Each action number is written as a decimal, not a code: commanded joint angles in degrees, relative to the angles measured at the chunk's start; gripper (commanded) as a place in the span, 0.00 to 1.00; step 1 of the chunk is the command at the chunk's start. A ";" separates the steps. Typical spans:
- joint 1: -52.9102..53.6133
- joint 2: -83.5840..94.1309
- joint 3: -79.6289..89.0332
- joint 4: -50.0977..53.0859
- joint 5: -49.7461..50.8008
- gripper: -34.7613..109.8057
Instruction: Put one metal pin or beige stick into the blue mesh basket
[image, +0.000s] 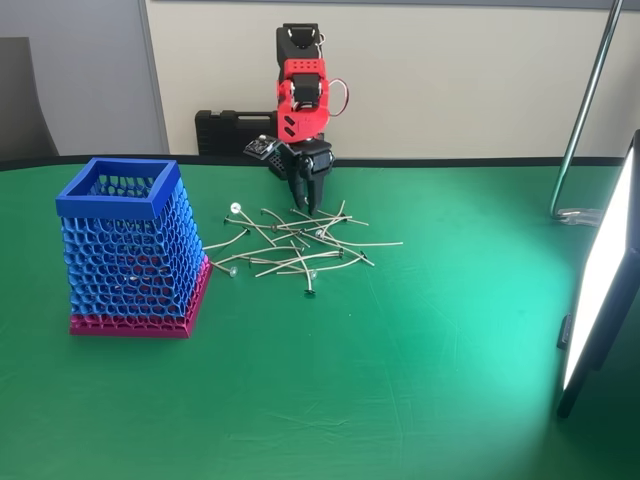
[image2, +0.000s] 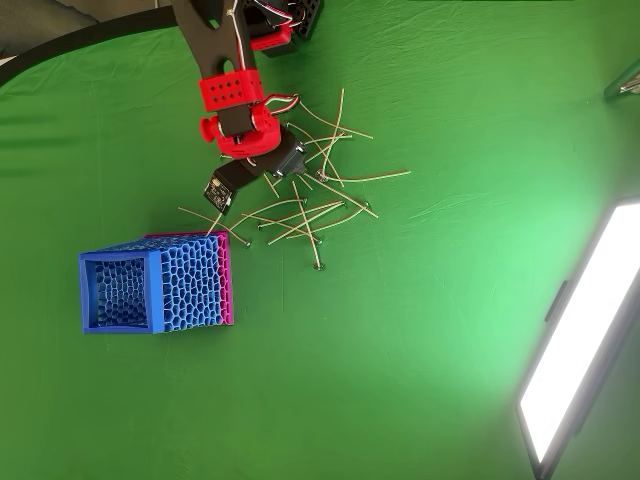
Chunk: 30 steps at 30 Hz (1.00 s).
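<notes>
The pincer hangs fingers-down at the far edge of the scattered sticks, slightly spread, holding nothing, placed to pick one; the basket stands upright just beside the pile on the green counter

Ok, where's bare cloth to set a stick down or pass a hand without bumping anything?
In the fixed view, the green cloth in front of the pile of sticks is bare, across to the light panel, as is the strip right of the pile. It is crowded between the blue mesh basket and the pile, and under the gripper.
</notes>
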 joint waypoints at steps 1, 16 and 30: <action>0.97 2.11 0.18 -0.35 -0.88 0.37; 3.52 -1.85 -0.88 -2.20 -9.84 0.38; 4.04 -6.86 -1.14 -6.42 -13.01 0.39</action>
